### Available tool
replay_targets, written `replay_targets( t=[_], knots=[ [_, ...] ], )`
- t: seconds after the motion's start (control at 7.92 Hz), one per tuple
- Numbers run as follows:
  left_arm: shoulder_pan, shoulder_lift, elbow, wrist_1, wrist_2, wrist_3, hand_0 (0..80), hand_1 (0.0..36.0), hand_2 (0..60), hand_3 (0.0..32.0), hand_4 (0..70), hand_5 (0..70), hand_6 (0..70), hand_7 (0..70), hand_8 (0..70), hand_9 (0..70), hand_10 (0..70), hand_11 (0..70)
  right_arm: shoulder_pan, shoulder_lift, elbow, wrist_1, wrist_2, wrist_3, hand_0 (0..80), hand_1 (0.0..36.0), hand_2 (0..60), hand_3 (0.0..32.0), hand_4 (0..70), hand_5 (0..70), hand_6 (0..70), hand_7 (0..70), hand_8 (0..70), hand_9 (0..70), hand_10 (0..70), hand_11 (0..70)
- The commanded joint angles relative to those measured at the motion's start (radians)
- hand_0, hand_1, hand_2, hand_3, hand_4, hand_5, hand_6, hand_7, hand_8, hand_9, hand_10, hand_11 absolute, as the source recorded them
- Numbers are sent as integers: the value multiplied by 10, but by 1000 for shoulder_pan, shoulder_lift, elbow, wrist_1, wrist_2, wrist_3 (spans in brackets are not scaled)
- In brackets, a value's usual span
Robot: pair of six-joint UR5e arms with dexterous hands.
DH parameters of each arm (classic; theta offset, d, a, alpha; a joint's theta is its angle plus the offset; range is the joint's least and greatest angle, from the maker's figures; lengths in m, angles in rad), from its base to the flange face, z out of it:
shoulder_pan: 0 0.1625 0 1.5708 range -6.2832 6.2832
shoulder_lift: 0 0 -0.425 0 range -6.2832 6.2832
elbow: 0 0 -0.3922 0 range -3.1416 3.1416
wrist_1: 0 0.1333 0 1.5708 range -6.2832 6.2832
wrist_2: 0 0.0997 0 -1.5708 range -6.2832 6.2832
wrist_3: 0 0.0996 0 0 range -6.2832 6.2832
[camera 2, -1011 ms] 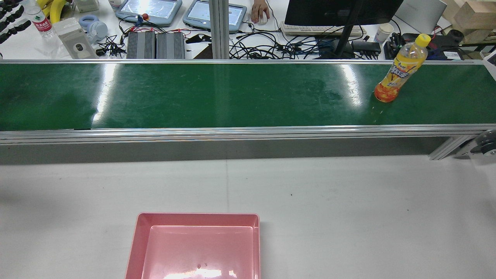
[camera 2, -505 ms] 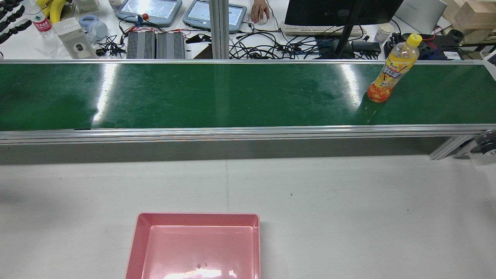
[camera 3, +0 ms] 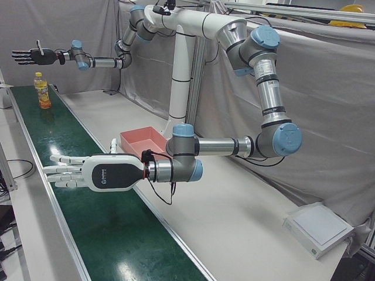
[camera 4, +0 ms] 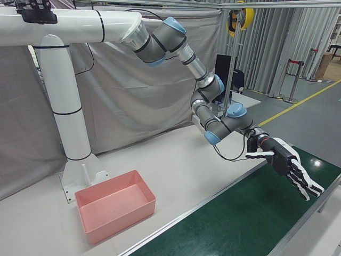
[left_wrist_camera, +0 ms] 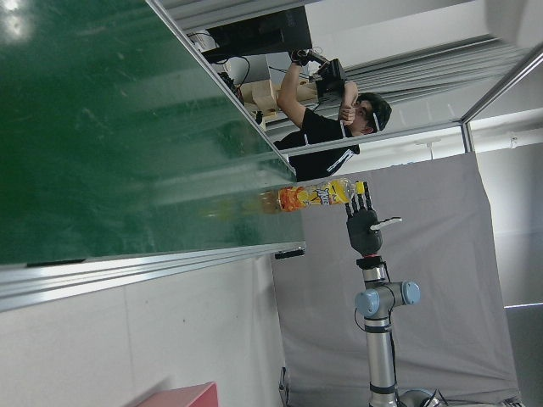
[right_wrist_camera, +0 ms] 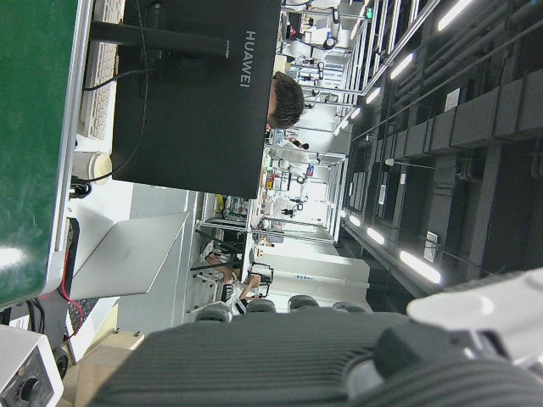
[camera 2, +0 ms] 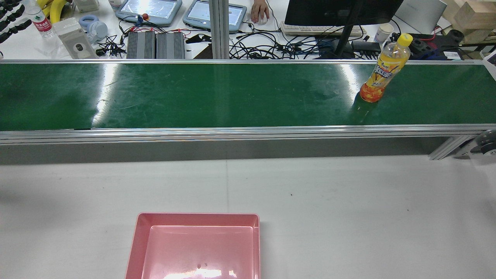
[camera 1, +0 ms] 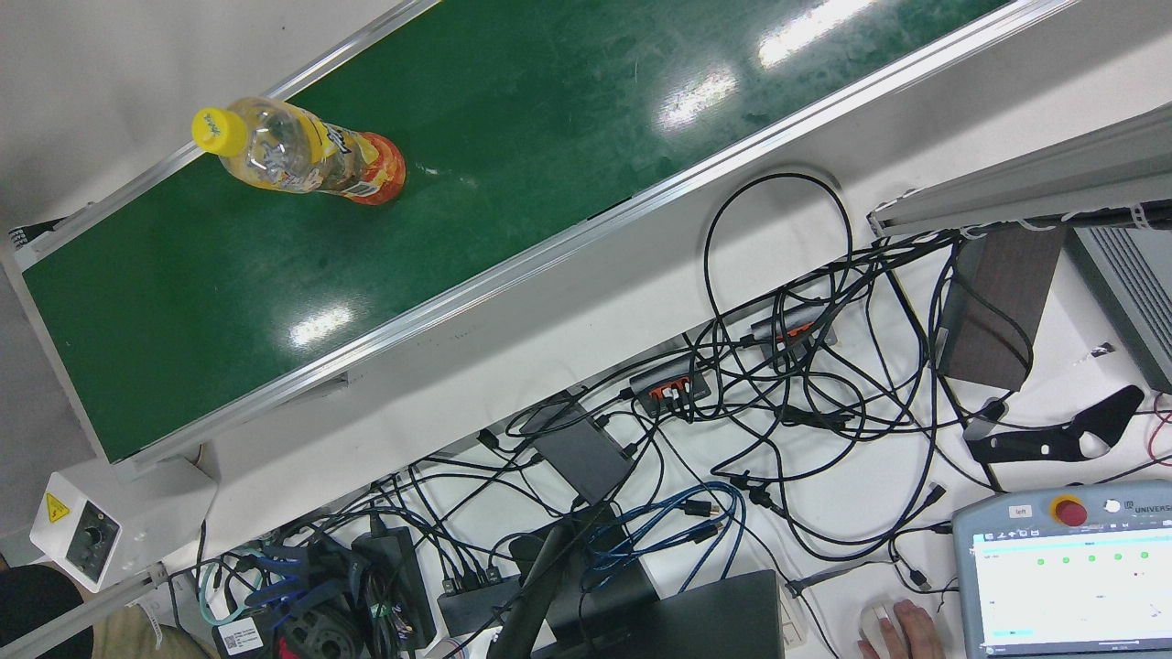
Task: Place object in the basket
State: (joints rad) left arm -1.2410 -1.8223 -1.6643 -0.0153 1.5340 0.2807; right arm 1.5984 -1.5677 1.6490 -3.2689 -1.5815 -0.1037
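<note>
Bottle: a clear plastic drink bottle (camera 2: pixel 381 73) with a yellow cap and an orange-and-yellow label stands on its base on the green belt (camera 2: pixel 217 93). It is toward the belt's right end as the rear view shows it. It sits about midway between the belt's far rail and its near rail, and nothing touches it.

Left hand: the white-backed left hand (camera 3: pixel 88 172) is released, flat, with its fingers spread. It holds nothing. It reaches out level over the belt's near rail, at the end of the belt away from the bottle, well apart from it.

Right hand: the dark right hand (camera 4: pixel 290 168) is also released, fingers splayed and empty. It is raised above the belt at the bottle's end. In the left-front view it hangs higher than the bottle's cap and clear of it.

Basket: the pink basket (camera 2: pixel 135 248) sits on the white table on the robot's side of the belt, apart from the belt's near rail. Its position along the belt is roughly midway, and it has nothing inside.

Belt surface: glossy, with bright streaks of reflected light. It carries only the bottle.

Beyond the belt: a desk on the belt's far side is crowded with cables, a monitor (camera 2: pixel 341 9) and two touch panels. A person's hand (camera 2: pixel 259 11) rests on a mouse there.
</note>
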Motion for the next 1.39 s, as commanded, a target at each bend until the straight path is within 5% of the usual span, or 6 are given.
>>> replay_targets(
  t=[0.0,1.26],
  knots=[
    [1,0,0,0,0,0,582,81,0,6,91,123,0,0,18,11,51,90,0,0,0,0,0,-1,0,0,0,0,0,0,0,0,0,0,0,0],
    [0,0,0,0,0,0,578,79,0,8,89,125,0,0,18,10,49,88,0,0,-2,0,0,1,0,0,0,0,0,0,0,0,0,0,0,0]
  ],
)
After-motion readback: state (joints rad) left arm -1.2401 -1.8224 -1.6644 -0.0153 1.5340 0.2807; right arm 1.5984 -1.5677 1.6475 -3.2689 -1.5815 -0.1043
